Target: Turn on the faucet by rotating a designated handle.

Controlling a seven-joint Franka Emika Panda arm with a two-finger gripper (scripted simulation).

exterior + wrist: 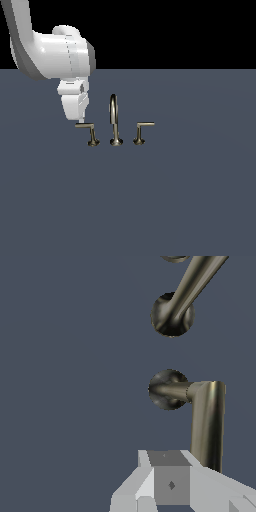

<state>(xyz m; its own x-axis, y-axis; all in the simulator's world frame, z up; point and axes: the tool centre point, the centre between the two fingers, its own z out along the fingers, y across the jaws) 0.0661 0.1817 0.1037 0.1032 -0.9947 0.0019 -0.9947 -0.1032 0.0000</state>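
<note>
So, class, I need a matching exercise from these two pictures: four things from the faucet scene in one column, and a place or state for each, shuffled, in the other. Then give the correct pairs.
Things
1. gripper
2. spout
3. handle
4. other lever

Places or states
A. arched, standing between the two levers
B. white, right above the free end of a lever bar
C. on the exterior view's right, nothing near it
D. on the exterior view's left, its bar end under the arm

Pairs: 1-B, 2-A, 3-D, 4-C
</note>
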